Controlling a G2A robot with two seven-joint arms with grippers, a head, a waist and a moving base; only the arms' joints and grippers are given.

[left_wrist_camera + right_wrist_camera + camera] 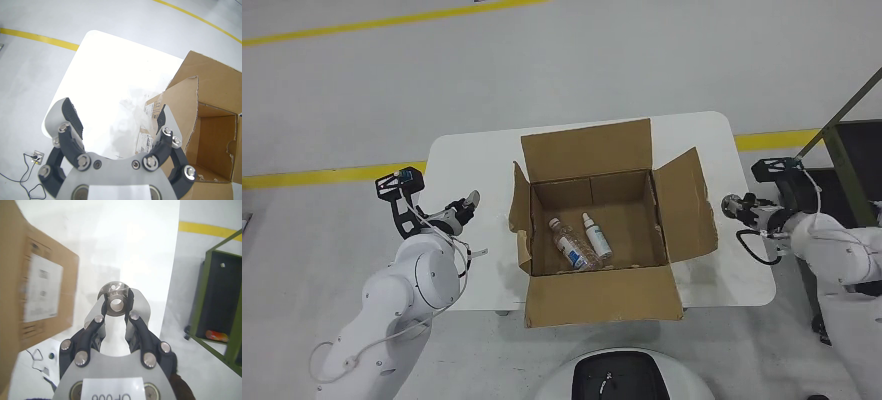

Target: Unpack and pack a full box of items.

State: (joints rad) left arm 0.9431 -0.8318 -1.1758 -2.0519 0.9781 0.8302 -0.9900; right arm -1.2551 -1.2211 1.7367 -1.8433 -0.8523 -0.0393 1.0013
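The box (602, 296) (213, 132) (47, 291) is seen open at the middle of the table (482, 160) (113, 75), all four flaps folded out. Two bottles are laid side by side on its floor: a clear bottle (569, 247) and a white bottle (597, 237).

Over on the left, the left arm (422, 280) is held bent at the table's left edge. The left gripper (464, 208) (115, 109) is pointed toward the box's left flap, above bare tabletop. Its jaws are spread wide and nothing is gripped between them.

On the other side, the right arm (832, 245) is held at the table's right edge, forearm turned in toward the box. The right gripper (734, 207) (117, 302) is poised near the right flap, apart from it. Its jaws are closed down on a bushing (115, 304), a short flanged metal ring with a bore through it, pinched by the pads on either side.

A green rack (852, 150) (217, 294) is seen on the floor beyond the table's right end.
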